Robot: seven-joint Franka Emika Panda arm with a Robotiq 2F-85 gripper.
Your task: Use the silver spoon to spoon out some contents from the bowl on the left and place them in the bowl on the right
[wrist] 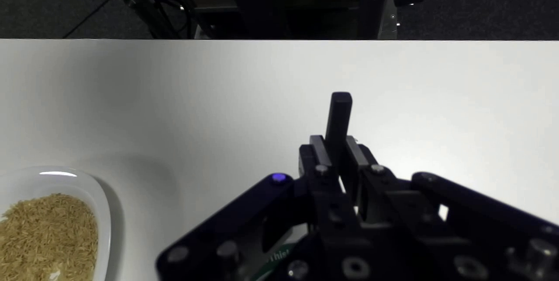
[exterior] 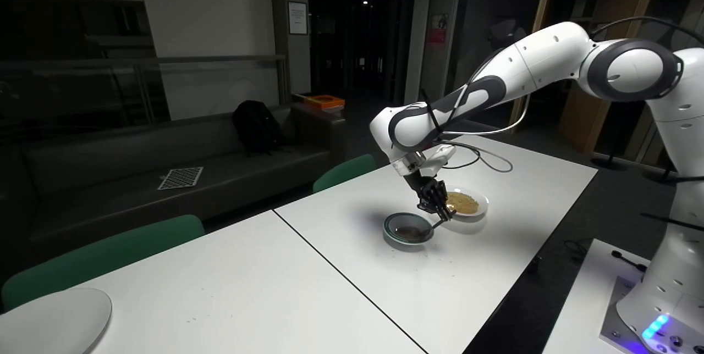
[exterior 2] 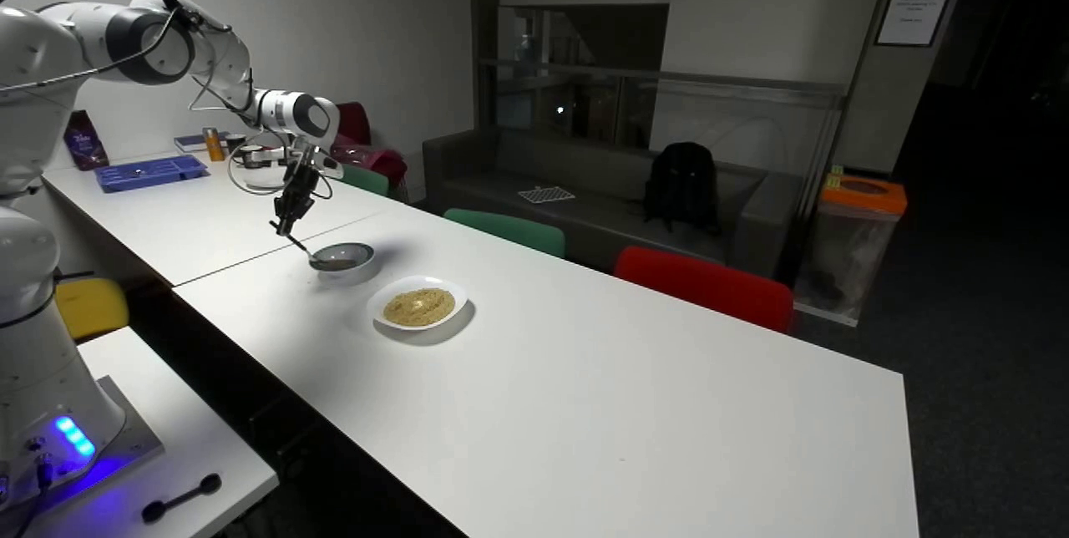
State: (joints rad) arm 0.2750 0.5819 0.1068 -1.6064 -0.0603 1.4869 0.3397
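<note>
A grey bowl with a green rim [exterior: 391, 234] [exterior 2: 357, 272] holds dark contents. A white bowl [exterior: 483, 206] [exterior 2: 460, 296] [wrist: 104, 224] holds yellow-brown grains [exterior 2: 419, 307] [wrist: 48, 237]. My gripper [exterior: 445, 215] [exterior 2: 282, 229] [wrist: 337, 152] is shut on the handle of the spoon [exterior: 438, 225] [exterior 2: 299, 245]. The dark handle end [wrist: 339, 115] sticks out past the fingertips in the wrist view. The spoon slants down, with its lower end at the inside of the green-rimmed bowl. In the wrist view a green piece with lettering shows behind the gripper, and the spoon's head is hidden.
A white plate [exterior: 55, 321] lies at the table's near left in an exterior view. A blue tray [exterior 2: 150, 174], an orange jar [exterior 2: 214, 144], dark mugs and a purple bag [exterior 2: 86, 141] stand at the far end. Green chairs [exterior 2: 505, 230] and a red chair [exterior 2: 706, 287] line the table.
</note>
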